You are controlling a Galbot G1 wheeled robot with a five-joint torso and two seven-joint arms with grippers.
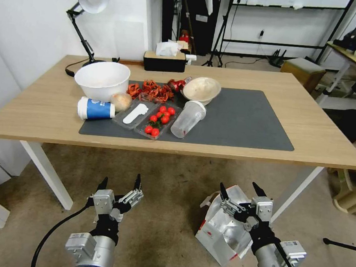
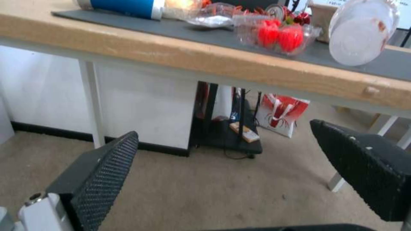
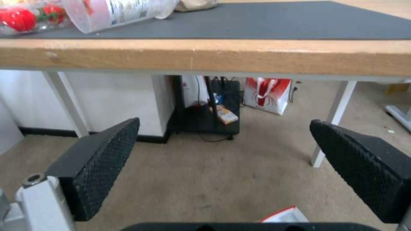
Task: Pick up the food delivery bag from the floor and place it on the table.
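Observation:
The food delivery bag [image 1: 219, 235] sits on the floor [image 1: 163, 214] in front of the table's right leg. It is white with a small red logo, and its mouth gapes to show silver foil lining. My right gripper [image 1: 241, 190] hangs open just above the bag's mouth, touching nothing. In the right wrist view a red-and-white corner of the bag [image 3: 282, 215] shows below the open right gripper [image 3: 223, 123]. My left gripper [image 1: 120, 182] is open over bare floor, left of the bag, and its wrist view shows the open left gripper [image 2: 223, 128]. The light-wood table [image 1: 44, 110] stands ahead.
The left half of the dark mat [image 1: 249, 118] carries a white bowl [image 1: 102, 79], a lying blue cup [image 1: 95, 109], a tomato tray [image 1: 159, 121] and a tipped clear shaker [image 1: 188, 118]. White table legs [image 1: 47, 174] flank the floor. Another red-and-white bag [image 3: 267, 94] stands behind the table.

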